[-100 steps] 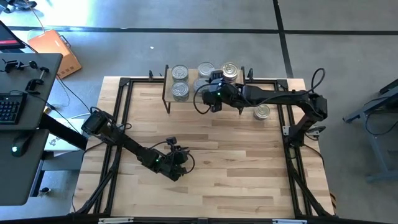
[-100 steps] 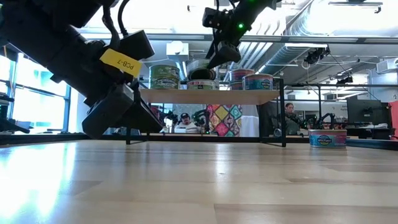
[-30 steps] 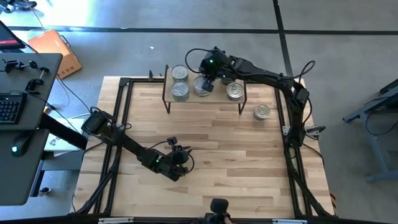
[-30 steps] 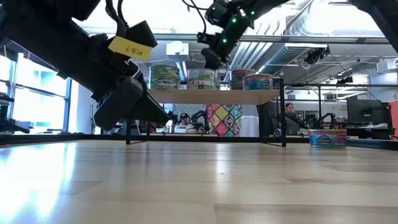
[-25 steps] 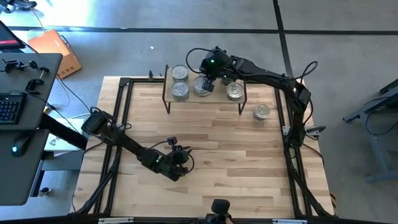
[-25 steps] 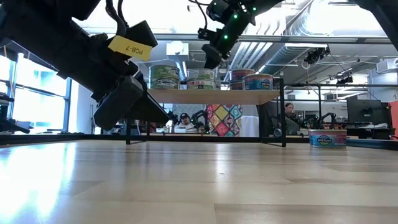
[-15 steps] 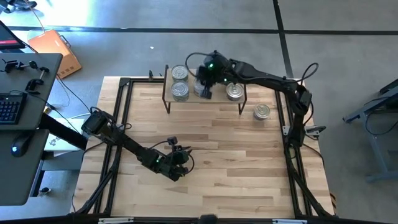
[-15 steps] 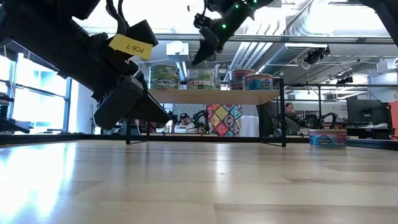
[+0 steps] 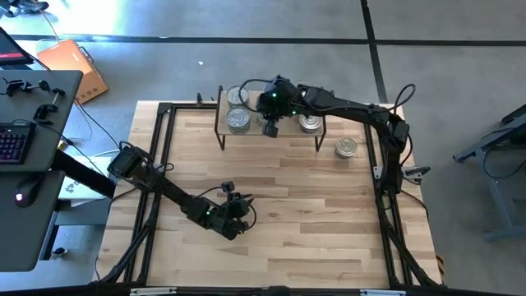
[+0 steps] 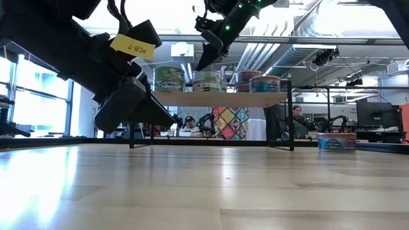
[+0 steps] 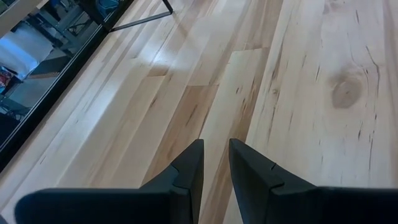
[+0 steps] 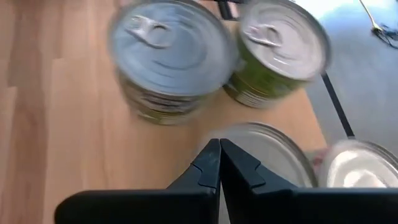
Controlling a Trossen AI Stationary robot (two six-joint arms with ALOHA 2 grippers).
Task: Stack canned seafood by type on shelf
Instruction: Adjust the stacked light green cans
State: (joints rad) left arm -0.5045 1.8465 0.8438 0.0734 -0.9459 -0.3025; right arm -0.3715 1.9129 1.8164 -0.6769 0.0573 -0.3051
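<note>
Several round tins stand on the shelf (image 10: pixel 217 99), a light-wood board on thin black legs at the table's far edge. Among them are a stack of two (image 12: pixel 171 56), a green-labelled tin (image 12: pixel 283 50) and a silver-lidded one (image 12: pixel 267 155). One more tin (image 9: pixel 347 148) sits on the table right of the shelf. My right gripper (image 12: pixel 219 146) is shut and hangs just above the shelf's tins (image 10: pixel 206 81), fingers slanting down, touching nothing. My left gripper (image 11: pixel 214 149) hovers low over the table's near middle (image 9: pixel 234 218), fingers slightly apart and empty.
A black metal frame (image 9: pixel 164 164) runs around the wooden table. My left arm (image 10: pixel 108 70) fills the left of the low view. Bare wood lies between the shelf and my left gripper. A desk with a keyboard (image 9: pixel 12 144) stands beyond the table's left edge.
My right gripper, open before and now shut, has risen slightly and swung from over the far side of the shelf toward the table's left and near edges. It now hangs over the shelf's front middle. The tins and my left arm have stayed put.
</note>
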